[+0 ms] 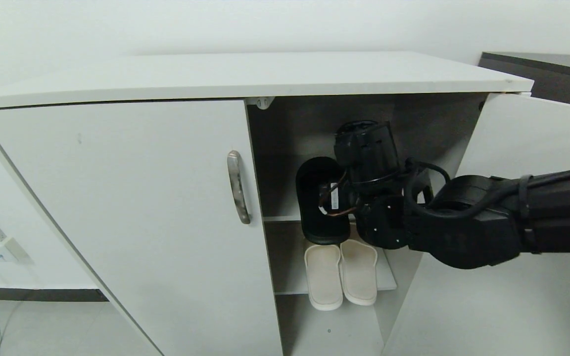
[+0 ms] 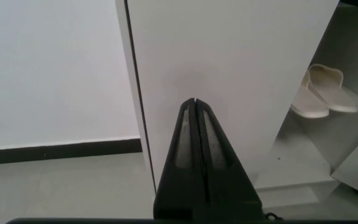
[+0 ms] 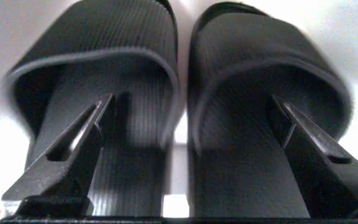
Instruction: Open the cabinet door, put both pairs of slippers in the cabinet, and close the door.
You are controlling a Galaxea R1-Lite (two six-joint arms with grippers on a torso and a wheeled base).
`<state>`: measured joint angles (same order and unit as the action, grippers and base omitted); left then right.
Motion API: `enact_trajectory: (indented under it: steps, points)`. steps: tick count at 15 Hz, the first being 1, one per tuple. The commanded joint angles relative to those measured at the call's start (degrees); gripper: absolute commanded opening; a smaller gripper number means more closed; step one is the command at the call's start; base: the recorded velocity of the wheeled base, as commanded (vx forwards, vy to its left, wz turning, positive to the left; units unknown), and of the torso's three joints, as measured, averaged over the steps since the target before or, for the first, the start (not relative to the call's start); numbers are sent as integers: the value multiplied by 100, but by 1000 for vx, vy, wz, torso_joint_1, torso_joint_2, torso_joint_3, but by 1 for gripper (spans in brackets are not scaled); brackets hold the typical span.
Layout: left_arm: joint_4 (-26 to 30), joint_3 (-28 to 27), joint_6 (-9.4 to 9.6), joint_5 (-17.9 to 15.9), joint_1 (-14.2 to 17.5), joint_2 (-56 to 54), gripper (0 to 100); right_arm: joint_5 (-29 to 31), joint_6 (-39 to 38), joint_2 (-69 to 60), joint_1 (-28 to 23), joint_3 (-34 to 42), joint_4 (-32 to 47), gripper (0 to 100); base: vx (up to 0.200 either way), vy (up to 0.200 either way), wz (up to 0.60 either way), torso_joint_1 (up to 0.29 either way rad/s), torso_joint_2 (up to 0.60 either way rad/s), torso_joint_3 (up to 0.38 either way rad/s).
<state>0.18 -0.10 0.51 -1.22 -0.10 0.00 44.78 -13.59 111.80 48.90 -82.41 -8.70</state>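
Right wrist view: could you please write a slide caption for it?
Right gripper is wide open in front of the black slippers.

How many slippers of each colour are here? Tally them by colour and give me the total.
black slippers: 2
white slippers: 2
Total: 4

The white slippers [image 1: 340,277] lie side by side on the lower shelf [image 1: 387,280].
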Motion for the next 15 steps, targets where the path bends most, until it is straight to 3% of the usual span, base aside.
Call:
enact_trajectory:
  steps: [1,3,6,8,15]
  points:
    - [-1,1,2,-1,1,9,0,-22,-12,-642,270,656,-175,100,0,0,0,0,0,0]
    - [-1,1,-7,-1,1,0,0,-74,41,-950,454,1227,-448,100,0,0,0,0,0,0]
    - [-1,1,2,-1,1,9,0,-1076,454,-1723,735,2686,-1547,100,0,0,0,0,0,0]
    - [-1,1,2,-1,1,9,0,-1665,630,-2031,735,3266,-2153,100,-200,0,0,-2,5,0]
    - [-1,1,2,-1,1,9,0,-1902,612,-2136,735,3530,-2258,100,-200,0,0,4,0,4]
